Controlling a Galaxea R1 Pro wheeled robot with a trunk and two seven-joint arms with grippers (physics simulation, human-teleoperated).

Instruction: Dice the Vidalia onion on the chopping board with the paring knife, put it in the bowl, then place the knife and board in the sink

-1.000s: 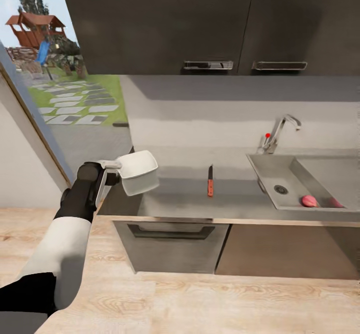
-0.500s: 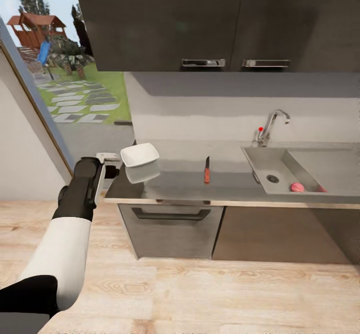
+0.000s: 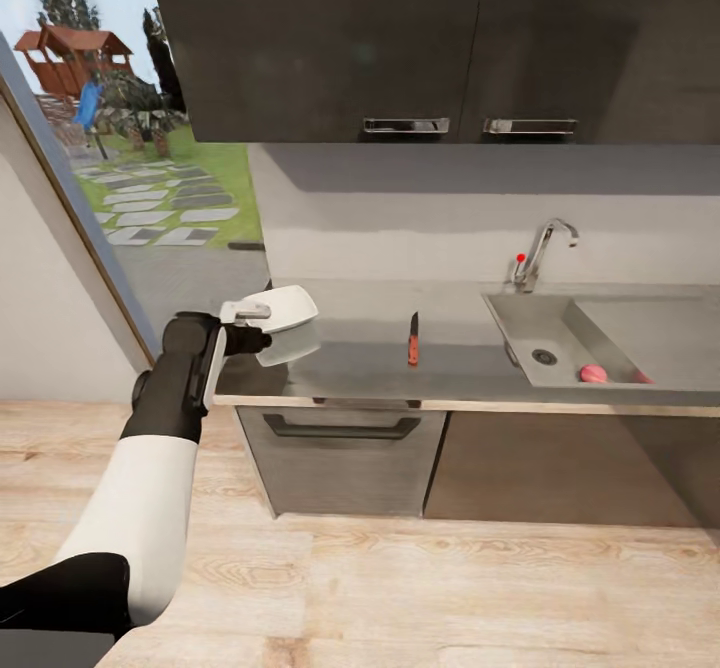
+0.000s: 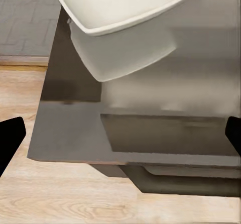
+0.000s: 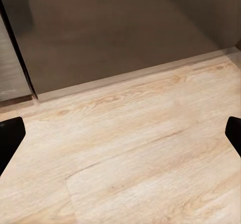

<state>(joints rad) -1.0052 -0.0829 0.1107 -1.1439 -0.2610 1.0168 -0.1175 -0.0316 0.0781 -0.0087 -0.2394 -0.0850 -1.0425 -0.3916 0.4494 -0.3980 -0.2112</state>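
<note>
Left fingers spread wide, empty, near bowl on table — glossy, rigid, slippery; grip the rim. Right fingers open too.

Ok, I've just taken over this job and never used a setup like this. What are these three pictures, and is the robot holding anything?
The large picture is from a camera on the robot's head, looking down over a kitchen. The white and black limb at its left is the robot's left arm, ending in the left end effector.

The other two pictures come from cameras on each arm, looking out along the fingers. The black shapes at their edges are fingertips, spread wide in both.

On the grey countertop sit a white bowl near its left end and a paring knife further along. A pinkish onion lies in the sink.

The left end effector is right beside the bowl, open, not holding it. The right end effector is open too, pointing at wooden floor.
</note>
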